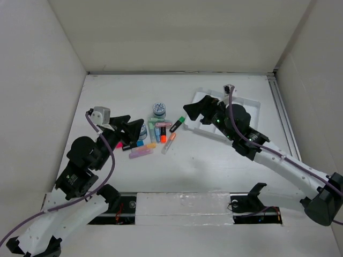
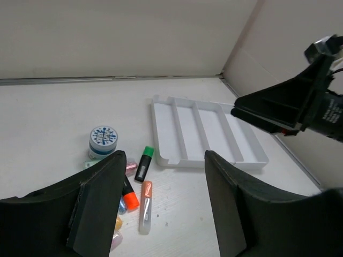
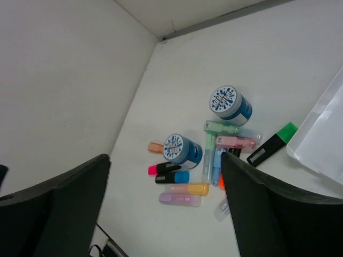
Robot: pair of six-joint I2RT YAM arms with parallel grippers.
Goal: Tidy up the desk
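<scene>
on the desk (image 1: 214, 166), white compartmented tray (image 1: 248, 103), markers (image 1: 162, 134) and tubs (image 1: 158, 110) outside it

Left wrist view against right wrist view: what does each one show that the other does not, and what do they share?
Only the left wrist view shows the whole compartmented tray, its visible compartments bare, and the right gripper. Only the right wrist view shows a second round tub and the pink-capped marker next to it. Both show the tub nearer the tray, the green-capped marker and the white desk.
</scene>
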